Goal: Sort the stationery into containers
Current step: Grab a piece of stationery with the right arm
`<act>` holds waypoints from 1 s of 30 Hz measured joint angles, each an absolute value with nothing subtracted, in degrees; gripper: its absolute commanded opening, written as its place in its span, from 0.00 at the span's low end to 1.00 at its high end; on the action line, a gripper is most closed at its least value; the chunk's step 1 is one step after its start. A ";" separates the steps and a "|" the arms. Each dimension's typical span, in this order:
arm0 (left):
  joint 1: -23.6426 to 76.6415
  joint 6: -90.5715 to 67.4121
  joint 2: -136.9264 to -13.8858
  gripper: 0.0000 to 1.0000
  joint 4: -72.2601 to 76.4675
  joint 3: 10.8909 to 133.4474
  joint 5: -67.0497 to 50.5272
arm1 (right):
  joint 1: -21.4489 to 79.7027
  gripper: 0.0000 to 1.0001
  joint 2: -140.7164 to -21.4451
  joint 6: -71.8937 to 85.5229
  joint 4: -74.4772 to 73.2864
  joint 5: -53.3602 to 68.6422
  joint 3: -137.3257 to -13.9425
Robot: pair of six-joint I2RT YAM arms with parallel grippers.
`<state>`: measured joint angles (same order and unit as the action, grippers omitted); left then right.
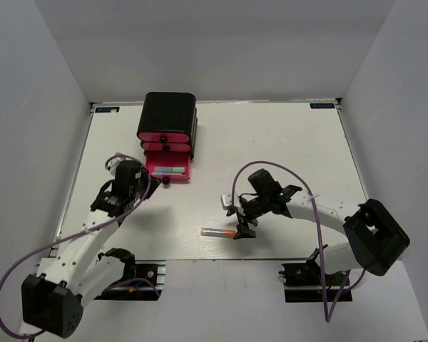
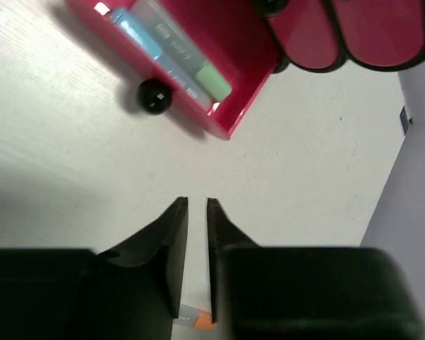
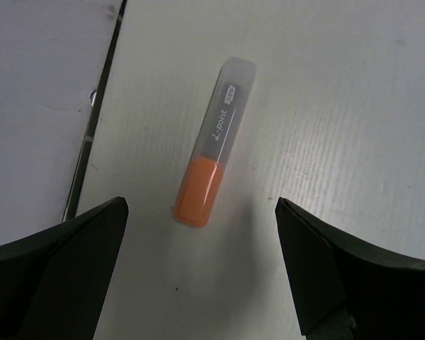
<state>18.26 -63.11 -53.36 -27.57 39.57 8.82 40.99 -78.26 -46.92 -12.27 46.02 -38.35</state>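
Observation:
The black box [image 1: 168, 114] holds three pink drawers; the bottom drawer [image 1: 172, 171] is pulled open, the upper two are shut. In the left wrist view the open drawer [image 2: 249, 67] holds a light blue stick [image 2: 143, 37] and a green-capped stick [image 2: 211, 81]. A grey stick with an orange tip [image 1: 217, 232] lies near the table's front edge. My right gripper [image 1: 244, 226] is wide open just above its orange end [image 3: 198, 191], not touching it. My left gripper [image 1: 138, 182] is shut to a thin gap and empty, just left of the drawer's knob [image 2: 154, 95] in the top view.
White walls close the table in on three sides. The table's front edge [image 3: 92, 120] runs just left of the stick in the right wrist view. The grey stick also shows low through the left fingers' gap [image 2: 195, 320].

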 measured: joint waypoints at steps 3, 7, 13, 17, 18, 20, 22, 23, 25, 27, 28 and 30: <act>18.24 -62.63 -48.47 0.43 -27.86 34.13 7.07 | 45.78 0.90 -80.01 -43.44 -8.43 40.05 -36.75; 18.24 -63.40 -44.47 0.49 -28.91 30.68 6.37 | 50.15 0.86 -83.00 -39.90 -3.99 32.23 -36.69; 18.24 -64.31 -41.36 0.55 -30.57 30.44 6.74 | 54.08 0.64 -86.63 -34.74 1.76 23.38 -36.84; 18.24 -64.79 -40.45 0.58 -31.62 29.39 6.94 | 55.79 0.36 -88.07 -34.09 3.18 20.80 -38.17; 18.24 -65.06 -39.83 0.59 -31.73 28.49 7.01 | 56.03 0.18 -88.36 -34.04 3.11 20.53 -38.46; 18.24 -65.78 -38.63 0.59 -32.12 26.55 7.01 | 56.27 0.00 -88.51 -34.52 3.14 20.25 -38.79; 18.24 -66.59 -37.50 0.56 -32.10 24.25 7.01 | 56.27 0.00 -88.49 -34.76 3.05 20.16 -38.98; 18.24 -67.09 -37.10 0.53 -31.94 23.18 6.94 | 56.25 0.00 -88.49 -34.87 2.92 20.01 -39.18; 18.24 -67.64 -36.71 0.44 -31.27 21.30 6.70 | 55.83 0.00 -88.55 -35.16 2.09 19.46 -39.90; 18.24 -68.07 -36.62 0.36 -29.93 19.51 6.50 | 55.16 0.00 -88.97 -35.86 0.47 19.25 -42.09; 18.24 -68.25 -36.62 0.32 -29.21 18.59 6.35 | 54.57 0.00 -89.43 -36.34 0.08 19.16 -43.92; 18.24 -68.49 -36.64 0.28 -27.09 16.73 5.98 | 53.21 0.00 -90.96 -37.21 -0.51 18.96 -48.86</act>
<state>18.24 -68.49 -36.64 -27.09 16.73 5.98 53.21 -90.96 -37.21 -0.51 18.96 -48.86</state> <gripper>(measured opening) 0.315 0.297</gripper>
